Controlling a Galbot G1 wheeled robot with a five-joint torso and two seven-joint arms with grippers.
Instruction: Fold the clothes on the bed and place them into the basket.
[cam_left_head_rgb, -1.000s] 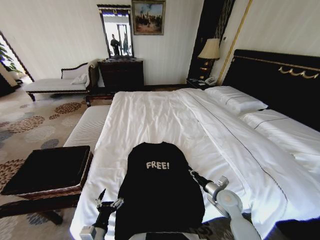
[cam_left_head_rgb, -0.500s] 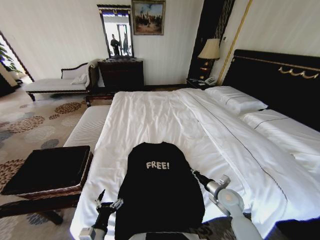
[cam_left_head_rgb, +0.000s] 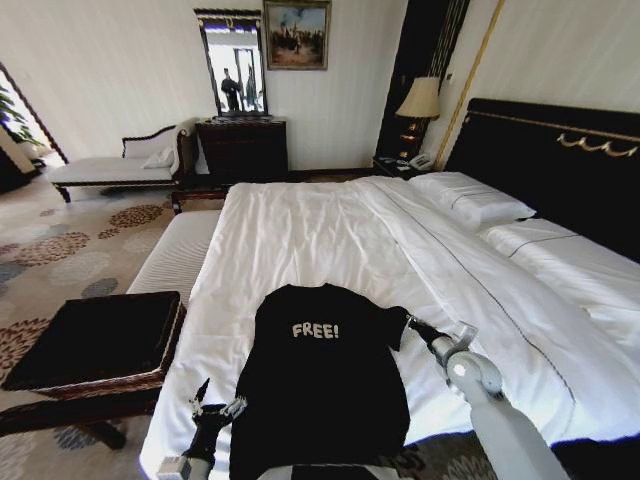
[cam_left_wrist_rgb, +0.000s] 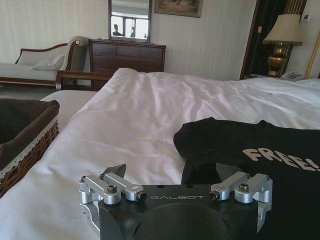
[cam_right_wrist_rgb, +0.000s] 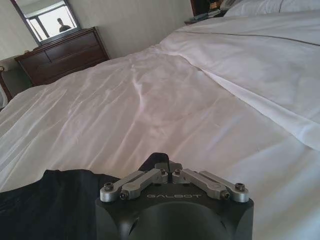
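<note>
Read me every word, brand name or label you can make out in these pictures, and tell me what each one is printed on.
"FREE!": white letters on the chest of the black T-shirt lying on the bed.
"GALBOT": on the body of the left end effector.
"GALBOT": on the body of the right end effector, which is shut on the T-shirt's sleeve.
No other text is readable; the framed painting shows no legible words.

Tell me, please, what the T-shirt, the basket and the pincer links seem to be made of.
T-shirt: soft matte black fabric, probably cotton knit; it lies limp and creases on the bed.
Basket: brown woven wicker, seemingly; a woven wall and white lace trim show in the left wrist view, with dark cloth lining.
Left pincer links: bare silvery metal, likely aluminium, with dark screws, on a black matte body.
</note>
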